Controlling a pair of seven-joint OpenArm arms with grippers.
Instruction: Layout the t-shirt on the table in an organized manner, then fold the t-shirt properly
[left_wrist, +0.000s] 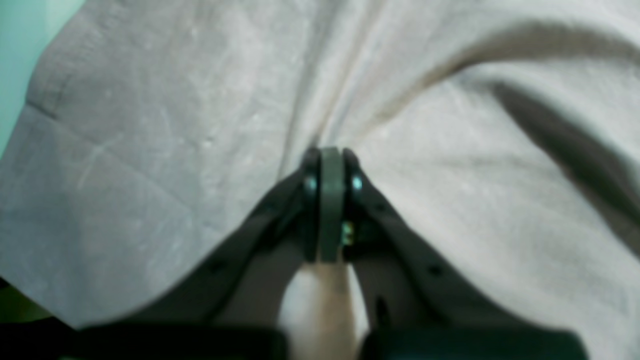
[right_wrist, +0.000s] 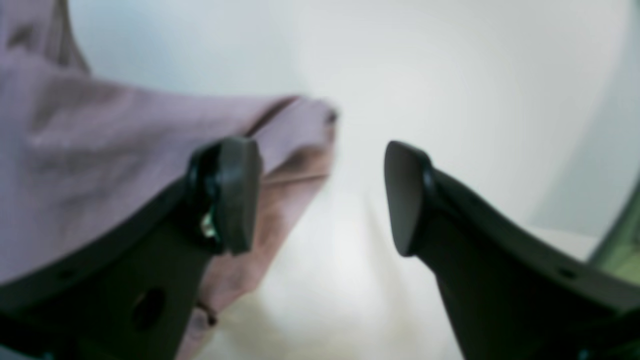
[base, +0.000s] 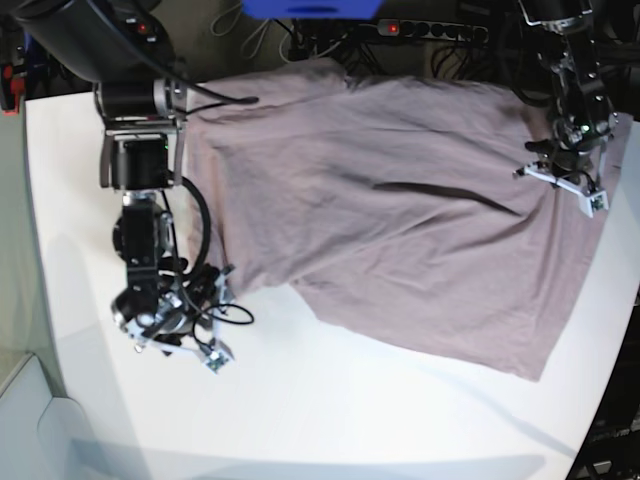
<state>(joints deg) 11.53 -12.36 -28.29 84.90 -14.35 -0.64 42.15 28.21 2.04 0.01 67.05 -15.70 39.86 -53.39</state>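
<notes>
On one table (base: 330, 420), one t-shirt (base: 400, 240), two grippers

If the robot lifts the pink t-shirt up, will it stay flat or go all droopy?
Probably droopy. The dusty-pink cotton t-shirt already wrinkles toward the shut left tool pinching it, so it looks soft. It likely drags rather than slides neatly, since a long crease crosses its middle on the white table.

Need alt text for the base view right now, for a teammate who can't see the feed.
A dusty-pink t-shirt lies spread but creased across a white table, seen from above. The left tool, at the picture's right, is shut on the t-shirt near its edge, while the right tool, at the picture's left, hangs open over bare table beside the cloth.
</notes>
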